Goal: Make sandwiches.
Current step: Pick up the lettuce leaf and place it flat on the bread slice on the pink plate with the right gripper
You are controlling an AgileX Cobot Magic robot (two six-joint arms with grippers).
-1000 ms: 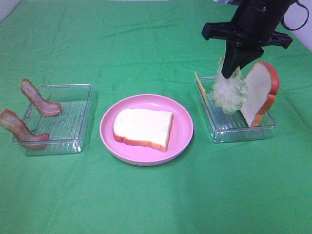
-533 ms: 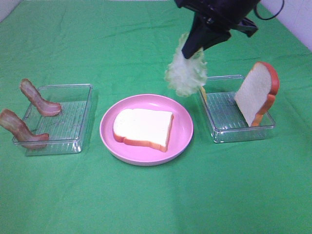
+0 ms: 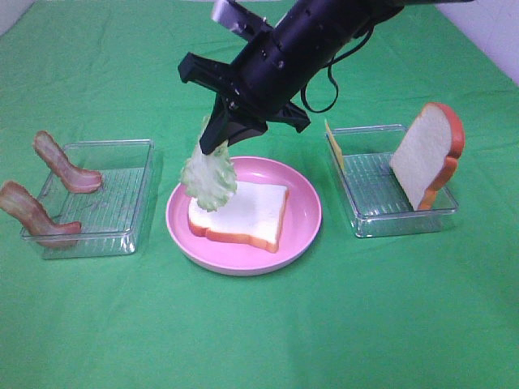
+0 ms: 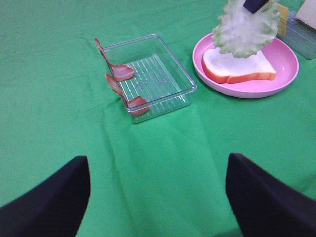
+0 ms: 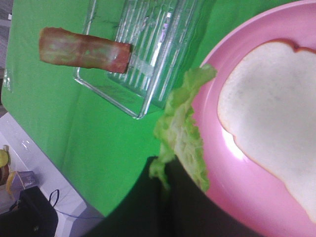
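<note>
Green cloth (image 3: 259,340) spread throughout, lightly creased; white wall (image 3: 503,36) at far right corner.

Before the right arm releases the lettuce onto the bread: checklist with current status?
1. Grip: right gripper shut on the lettuce at its top edge. Ok.
2. Base: bread slice lies flat on the pink plate, top bare. Ok.
3. Centring: lettuce hangs over the slice's left end, not its middle. Not ok.
4. Contact: lettuce tip touching the slice? Cannot tell.
5. Clearance: left gripper open, away from the plate. Ok.
</note>
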